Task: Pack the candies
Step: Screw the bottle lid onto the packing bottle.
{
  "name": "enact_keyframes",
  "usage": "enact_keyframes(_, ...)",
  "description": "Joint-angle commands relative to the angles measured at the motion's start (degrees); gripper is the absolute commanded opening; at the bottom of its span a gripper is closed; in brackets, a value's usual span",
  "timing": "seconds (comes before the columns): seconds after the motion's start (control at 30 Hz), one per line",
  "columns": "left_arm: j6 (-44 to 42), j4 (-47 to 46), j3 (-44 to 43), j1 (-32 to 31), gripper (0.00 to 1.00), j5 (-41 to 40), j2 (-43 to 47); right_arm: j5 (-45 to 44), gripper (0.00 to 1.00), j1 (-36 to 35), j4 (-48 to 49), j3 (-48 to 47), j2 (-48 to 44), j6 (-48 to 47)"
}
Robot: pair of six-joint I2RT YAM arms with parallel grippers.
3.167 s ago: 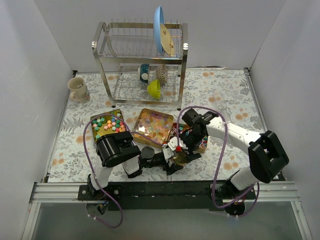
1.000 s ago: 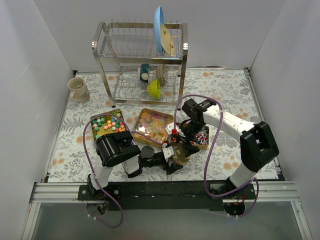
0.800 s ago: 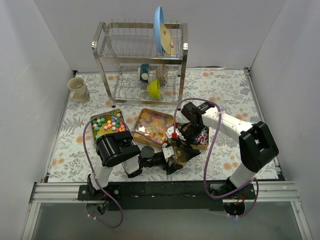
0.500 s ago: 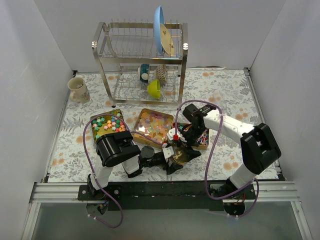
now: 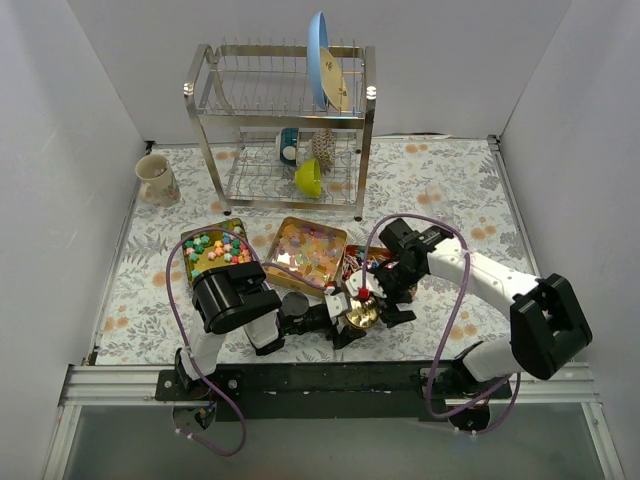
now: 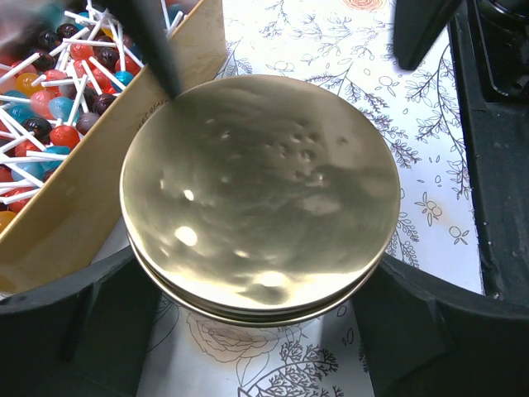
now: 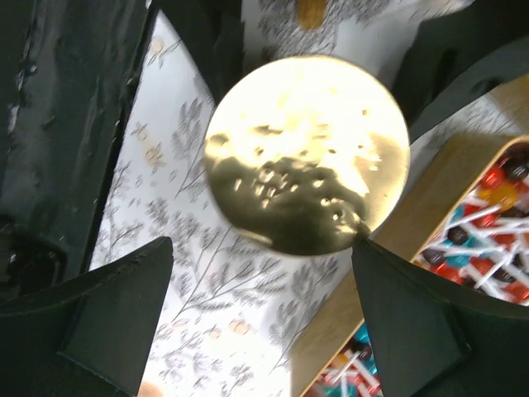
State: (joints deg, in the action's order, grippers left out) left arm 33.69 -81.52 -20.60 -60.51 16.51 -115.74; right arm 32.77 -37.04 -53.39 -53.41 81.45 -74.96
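Three open tins hold the candies: multicoloured pieces (image 5: 214,249) on the left, translucent orange-yellow rounds (image 5: 305,248) in the middle, and stick sweets (image 5: 378,263) on the right, partly hidden by my right arm. The stick sweets also show in the left wrist view (image 6: 50,83) and the right wrist view (image 7: 488,207). My left gripper (image 5: 352,318) is shut on the round gold lid (image 6: 260,194), which lies low over the table beside the right tin. My right gripper (image 5: 387,303) is open and empty, just right of the lid (image 7: 306,153), with fingers (image 7: 107,314) spread wide.
A metal dish rack (image 5: 285,120) stands at the back with a blue plate (image 5: 320,60) and a yellow-green bowl (image 5: 310,178). A mug (image 5: 157,180) sits at the back left. White walls enclose the floral mat (image 5: 450,190).
My right gripper has moved a little to the right. The left arm and the lid have not moved.
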Motion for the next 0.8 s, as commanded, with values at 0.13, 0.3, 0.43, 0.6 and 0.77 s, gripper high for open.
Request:
enact_keyframes(0.13, -0.8, -14.7, 3.1, 0.8, 0.0, -2.5, -5.5, 0.7, 0.92, 1.4, -17.9, 0.1, -6.7, 4.2)
enact_keyframes(0.3, -0.2, -14.8, 4.0, 0.8, 0.0, -0.7, -5.1, 2.1, 0.93, 3.8, -12.1, -6.0, -4.4, 8.9)
enact_keyframes(0.43, 0.0, -14.5, 4.1, 0.8, 0.0, 0.1, -5.0, 4.7, 0.95, 3.6, -5.9, -9.8, -0.8, 10.3)
enact_keyframes(0.6, -0.3, -14.5, 4.2, 0.8, 0.0, -0.5, -4.8, 6.2, 0.95, 1.8, -4.3, -13.6, 5.6, 7.5)
enact_keyframes(0.77, -0.5, -14.3, 4.4, 0.7, 0.0, -1.1, -4.2, 7.3, 0.95, 0.7, -4.7, -15.1, 9.0, 5.4)
